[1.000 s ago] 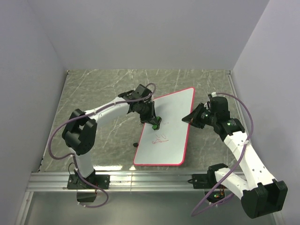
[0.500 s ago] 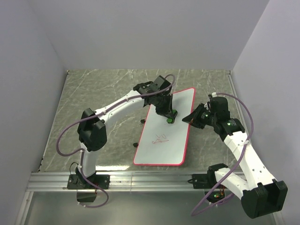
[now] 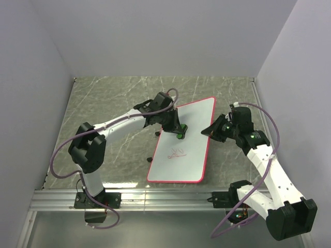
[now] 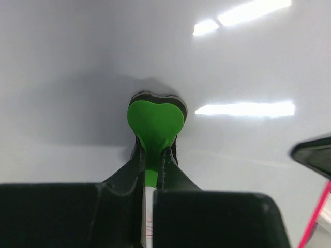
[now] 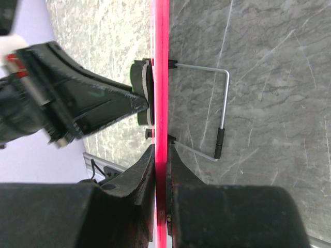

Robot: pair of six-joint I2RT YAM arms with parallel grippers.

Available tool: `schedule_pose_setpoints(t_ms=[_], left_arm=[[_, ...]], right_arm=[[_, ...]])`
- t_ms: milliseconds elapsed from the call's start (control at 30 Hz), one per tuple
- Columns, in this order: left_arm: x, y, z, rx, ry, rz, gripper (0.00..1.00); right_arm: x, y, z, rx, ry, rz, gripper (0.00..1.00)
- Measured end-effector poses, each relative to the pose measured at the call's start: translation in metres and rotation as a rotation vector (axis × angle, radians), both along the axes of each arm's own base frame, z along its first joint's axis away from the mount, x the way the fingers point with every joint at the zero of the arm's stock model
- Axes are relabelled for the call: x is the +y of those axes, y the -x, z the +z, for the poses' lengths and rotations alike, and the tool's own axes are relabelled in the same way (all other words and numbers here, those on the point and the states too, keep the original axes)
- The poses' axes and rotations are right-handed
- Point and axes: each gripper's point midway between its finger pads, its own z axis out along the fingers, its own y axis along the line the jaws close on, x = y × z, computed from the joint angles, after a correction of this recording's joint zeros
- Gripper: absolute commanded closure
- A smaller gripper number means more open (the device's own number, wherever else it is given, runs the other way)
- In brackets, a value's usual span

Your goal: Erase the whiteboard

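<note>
The whiteboard point(image 3: 187, 135), white with a red-pink rim, stands tilted on wire legs in the middle of the table. Faint red scribbles point(image 3: 176, 153) mark its lower half. My left gripper point(image 3: 177, 131) is shut on the green eraser point(image 3: 180, 135), which presses on the board above the scribbles. In the left wrist view the eraser point(image 4: 155, 121) sits flat against the white surface point(image 4: 77, 62) between my fingers. My right gripper point(image 3: 209, 131) is shut on the board's right rim point(image 5: 161, 77), seen edge-on in the right wrist view.
A wire stand leg point(image 5: 222, 111) props the board from behind over the marbled table point(image 3: 108, 103). White walls enclose the table on three sides. An aluminium rail point(image 3: 155, 199) runs along the near edge by the arm bases.
The left gripper swept the eraser up and right across the board, then back down-left to mid-board. The scribbles below remain. The right arm has not moved.
</note>
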Motion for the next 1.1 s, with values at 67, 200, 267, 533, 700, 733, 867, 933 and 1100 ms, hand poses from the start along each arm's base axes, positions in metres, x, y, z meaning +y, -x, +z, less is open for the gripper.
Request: schedule_pose_setpoints(t_ms=[67, 200, 267, 533, 700, 733, 867, 933, 1100], left_arm=[[0.012, -0.002, -0.011, 0.016, -0.003, 0.027, 1.00], [0.019, -0.002, -0.015, 0.006, 0.017, 0.054, 1.00], [0.021, -0.002, -0.014, -0.001, 0.017, 0.060, 1.00], [0.012, 0.029, 0.005, 0.034, -0.076, 0.022, 1.00], [-0.009, 0.067, 0.033, 0.040, -0.082, -0.055, 1.00], [-0.011, 0.075, 0.037, 0.041, -0.084, -0.065, 1.00], [-0.005, 0.092, 0.040, 0.060, -0.075, -0.062, 1.00], [0.002, 0.099, 0.037, 0.080, -0.076, -0.047, 1.00], [0.016, 0.107, 0.026, 0.088, -0.068, -0.011, 1.00]], right_arm=[[0.000, 0.000, 0.000, 0.000, 0.000, 0.000, 1.00], [0.000, 0.000, 0.001, -0.002, -0.002, 0.001, 1.00], [0.001, 0.000, 0.001, -0.005, -0.006, 0.005, 1.00], [0.003, -0.007, 0.004, 0.000, -0.007, 0.008, 1.00], [0.004, -0.013, 0.005, 0.013, 0.005, 0.015, 1.00], [0.005, -0.015, 0.006, 0.015, 0.009, 0.018, 1.00], [0.008, -0.023, 0.009, 0.024, 0.016, 0.030, 1.00], [0.010, -0.029, 0.012, 0.025, 0.015, 0.033, 1.00], [0.012, -0.038, 0.014, 0.028, 0.021, 0.029, 1.00]])
